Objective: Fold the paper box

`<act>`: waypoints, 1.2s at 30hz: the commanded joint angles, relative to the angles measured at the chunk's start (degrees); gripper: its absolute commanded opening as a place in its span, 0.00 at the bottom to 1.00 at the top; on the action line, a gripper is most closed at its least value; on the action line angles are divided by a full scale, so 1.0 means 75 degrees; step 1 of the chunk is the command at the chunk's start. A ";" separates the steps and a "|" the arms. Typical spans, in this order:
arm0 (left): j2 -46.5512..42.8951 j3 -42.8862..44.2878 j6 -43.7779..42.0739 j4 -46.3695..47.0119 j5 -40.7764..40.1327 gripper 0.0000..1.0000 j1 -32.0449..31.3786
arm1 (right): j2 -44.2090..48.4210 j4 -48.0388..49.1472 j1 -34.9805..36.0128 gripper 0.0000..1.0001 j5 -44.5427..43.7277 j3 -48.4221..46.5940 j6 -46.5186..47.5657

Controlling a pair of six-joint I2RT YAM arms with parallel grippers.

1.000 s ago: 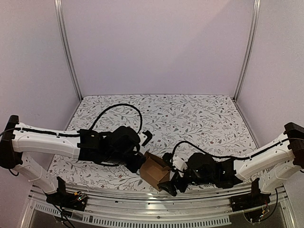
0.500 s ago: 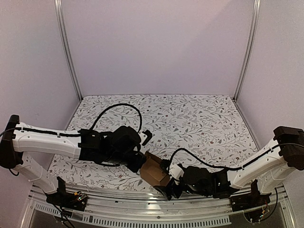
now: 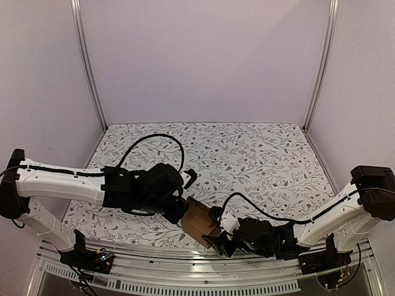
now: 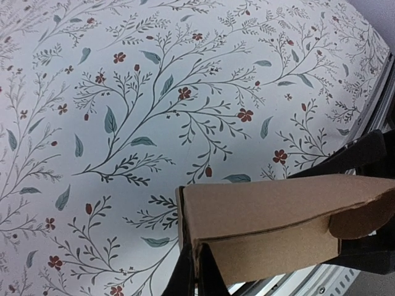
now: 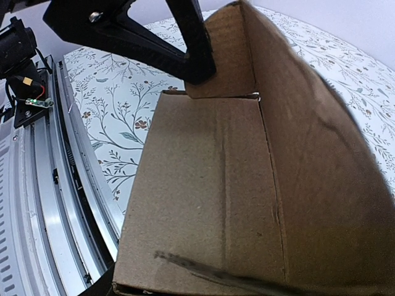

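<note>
Down at the near edge of the table (image 3: 265, 154), just past the metal rail (image 3: 185, 266), the paper box (image 3: 200, 223) is held up off the flowered cloth between the two arms. It is plain brown cardboard, partly formed, with one long wall standing up from a flat panel and a rounded flap at its far end. The left gripper (image 3: 183, 216) comes in from the left side and its fingers (image 5: 192, 54) are pinched together on the top edge of a short upright panel at the box's left end, so that end hangs from its grip. The right gripper (image 3: 215, 234) reaches in low from the right, and its black fingers (image 4: 355, 157) stand on either side of the box's other end, one above the cardboard and one below. From here I cannot tell whether they press on the box or only straddle it, since the cardboard fills that arm's own camera view and the near edge is blurred. A black cable (image 3: 154, 137) loops over the cloth behind the left arm.
</note>
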State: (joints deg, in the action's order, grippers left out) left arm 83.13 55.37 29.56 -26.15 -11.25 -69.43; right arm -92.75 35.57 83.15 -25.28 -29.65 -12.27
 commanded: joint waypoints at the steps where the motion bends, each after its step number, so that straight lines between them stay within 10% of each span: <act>1: 0.0202 -0.0214 -0.0156 -0.1421 0.0071 0.00 -0.0188 | -0.0115 0.0097 0.0021 0.62 -0.0239 0.0127 0.0068; 36: 0.0130 0.0023 -0.0395 -0.2094 -0.0468 0.00 -0.0188 | -0.0273 0.0120 0.0043 0.61 -0.0250 0.0106 0.0008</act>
State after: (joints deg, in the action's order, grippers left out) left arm 83.15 56.88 27.38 -31.16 -14.04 -70.13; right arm -93.84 37.69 83.35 -24.95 -29.58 -11.77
